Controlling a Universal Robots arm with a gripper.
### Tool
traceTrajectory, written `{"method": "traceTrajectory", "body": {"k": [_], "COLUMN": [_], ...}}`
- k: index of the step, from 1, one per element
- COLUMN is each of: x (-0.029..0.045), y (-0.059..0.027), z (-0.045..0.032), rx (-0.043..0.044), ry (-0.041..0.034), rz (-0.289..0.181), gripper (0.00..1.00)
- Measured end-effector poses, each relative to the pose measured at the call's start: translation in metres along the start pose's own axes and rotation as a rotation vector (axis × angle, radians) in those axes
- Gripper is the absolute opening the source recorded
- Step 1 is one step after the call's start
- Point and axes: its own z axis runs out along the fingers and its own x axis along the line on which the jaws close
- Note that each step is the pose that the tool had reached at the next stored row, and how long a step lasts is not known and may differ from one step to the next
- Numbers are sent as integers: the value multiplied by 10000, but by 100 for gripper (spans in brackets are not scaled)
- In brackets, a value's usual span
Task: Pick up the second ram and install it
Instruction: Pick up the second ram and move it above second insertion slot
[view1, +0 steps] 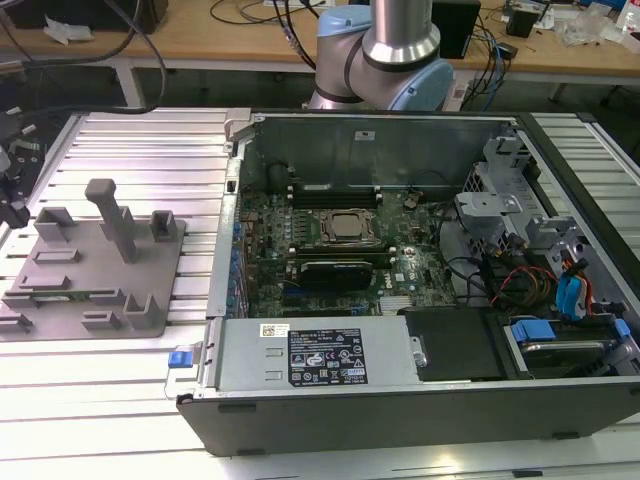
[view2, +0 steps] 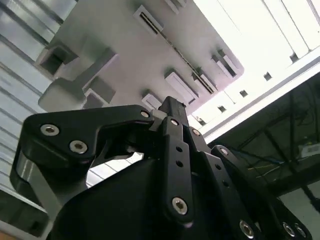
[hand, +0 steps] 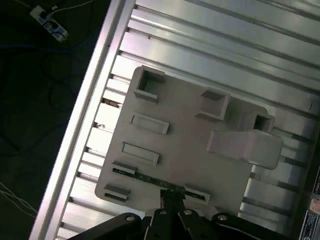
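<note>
Claw: pressed together with nothing between its fingers, the claw (hand: 169, 196) is seen hanging above the fixture's near edge in the first wrist view.
Second ram: the second ram (hand: 150, 180) is held in a slot of the grey fixture (hand: 190, 125), at the exterior view's left.
Risk: if lowered unopened, the stick would probably be struck rather than straddled. A skewed grip could jam it in the slot.
Obstacles: the fixture's tall post (hand: 245, 147) could be clipped.
Surroundings: the open computer case (view1: 230, 370) is set on the slotted worktop (view1: 130, 140), its wall standing between fixture and motherboard (view1: 320, 255).
</note>
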Motion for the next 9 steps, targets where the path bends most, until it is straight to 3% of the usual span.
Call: {"method": "traceTrajectory", "body": {"k": [1, 4, 7, 9], "x": [0, 0, 0, 0], "y": [0, 0, 0, 0], "z": [1, 2, 6, 7], "rx": [-12, -29, -57, -68], "ry": [23, 56, 107, 127], "rz": [-501, -1241, -2401, -2830], "gripper": [8, 8, 8, 8]}}
